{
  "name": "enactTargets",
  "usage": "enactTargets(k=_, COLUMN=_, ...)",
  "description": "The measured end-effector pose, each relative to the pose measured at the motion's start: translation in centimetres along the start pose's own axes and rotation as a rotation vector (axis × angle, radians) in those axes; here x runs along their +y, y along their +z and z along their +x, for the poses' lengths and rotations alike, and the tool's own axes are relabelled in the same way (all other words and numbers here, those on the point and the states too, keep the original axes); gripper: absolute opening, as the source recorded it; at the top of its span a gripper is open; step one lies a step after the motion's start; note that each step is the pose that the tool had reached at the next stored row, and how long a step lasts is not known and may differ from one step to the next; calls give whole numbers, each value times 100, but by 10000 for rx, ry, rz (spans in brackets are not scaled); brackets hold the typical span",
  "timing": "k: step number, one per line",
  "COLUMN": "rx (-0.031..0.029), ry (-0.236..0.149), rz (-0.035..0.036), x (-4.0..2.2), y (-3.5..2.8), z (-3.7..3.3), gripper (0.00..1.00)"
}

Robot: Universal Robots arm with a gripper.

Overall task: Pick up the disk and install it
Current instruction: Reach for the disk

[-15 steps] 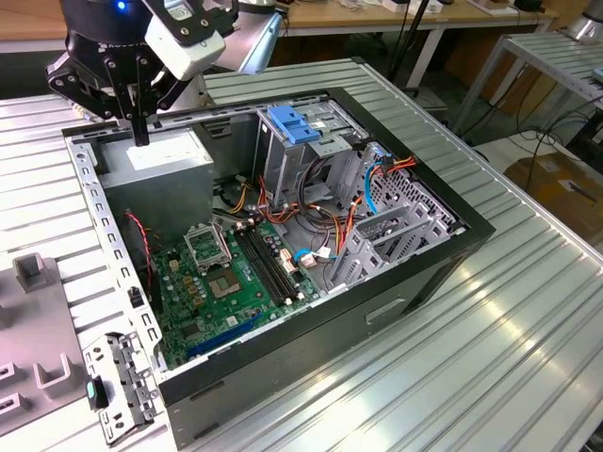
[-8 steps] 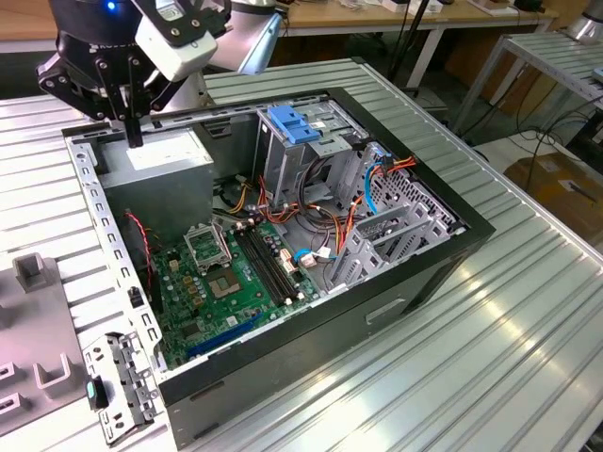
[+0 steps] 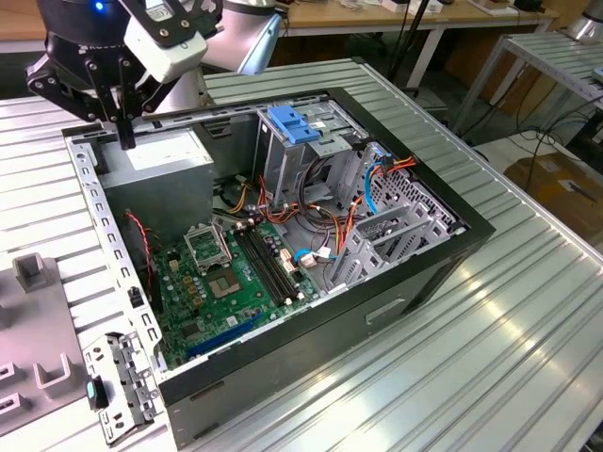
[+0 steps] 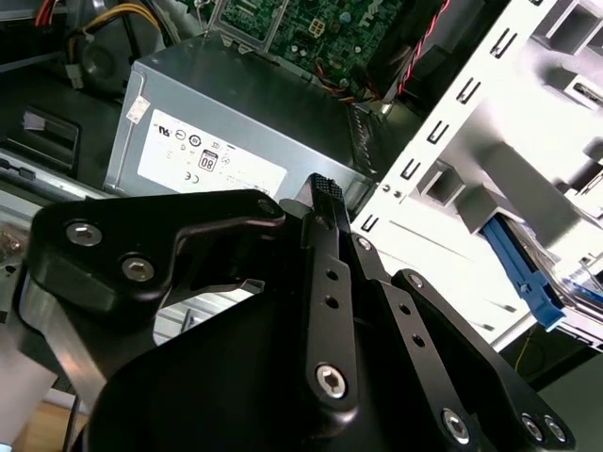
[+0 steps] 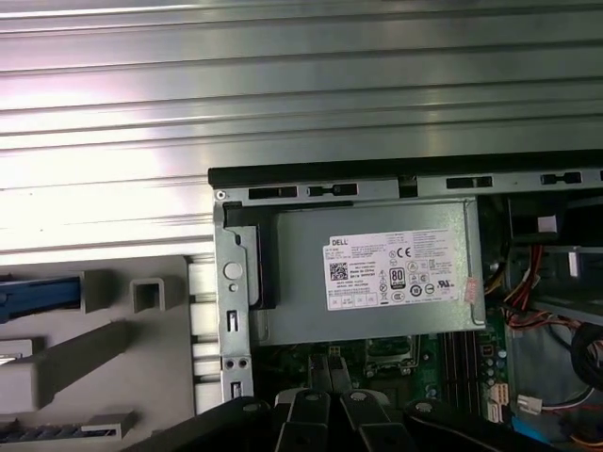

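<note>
In the exterior view we saw the gripper [image 3: 125,137] above the power supply [image 3: 155,155] at the corner of the open case [image 3: 311,339], its fingers pressed together on nothing, so we judged the pick not yet begun. In the second wrist view we made out the disk [image 4: 521,270] by its blue carrier edge, beyond the case wall. In the first wrist view it sat in the grey holder [image 5: 141,325] beside the case, apart from the gripper.
</note>
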State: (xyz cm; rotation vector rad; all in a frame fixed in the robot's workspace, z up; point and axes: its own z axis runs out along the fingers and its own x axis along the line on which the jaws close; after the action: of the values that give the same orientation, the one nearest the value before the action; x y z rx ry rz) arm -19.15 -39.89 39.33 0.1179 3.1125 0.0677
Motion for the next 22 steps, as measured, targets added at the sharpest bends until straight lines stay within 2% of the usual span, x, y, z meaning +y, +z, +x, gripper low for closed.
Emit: enactTargets(k=22, rx=0, ry=0, rz=0, x=-11, y=-4, z=150, gripper=11)
